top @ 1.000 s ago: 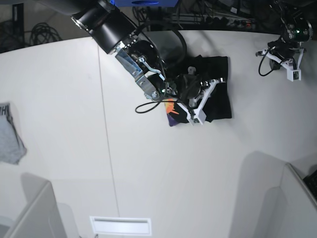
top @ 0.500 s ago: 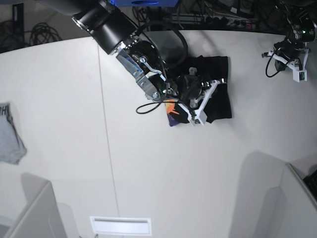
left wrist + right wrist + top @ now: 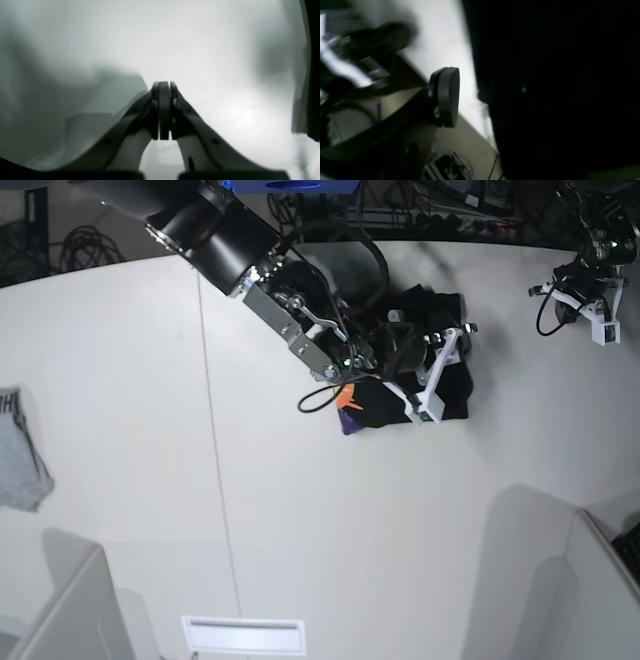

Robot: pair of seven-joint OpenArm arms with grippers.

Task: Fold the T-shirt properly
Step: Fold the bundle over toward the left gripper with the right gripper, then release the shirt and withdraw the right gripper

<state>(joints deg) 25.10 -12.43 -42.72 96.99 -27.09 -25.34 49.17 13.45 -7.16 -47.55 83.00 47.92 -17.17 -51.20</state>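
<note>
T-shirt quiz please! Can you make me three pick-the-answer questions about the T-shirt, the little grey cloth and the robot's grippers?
1. Where is the small grey garment in the base view?
A. at the table's left edge
B. on the T-shirt
C. in a gripper

2. What colour is most of the folded T-shirt?
A. white
B. black
C. green

3. How are the left gripper's jaws?
A. wide open
B. holding cloth
C. pressed shut, holding nothing

Answers: 1 A, it lies far left, away from both arms. 2 B, black cloth with a bit of orange and purple print. 3 C, the left wrist view shows the pads pressed together with nothing between.
</note>
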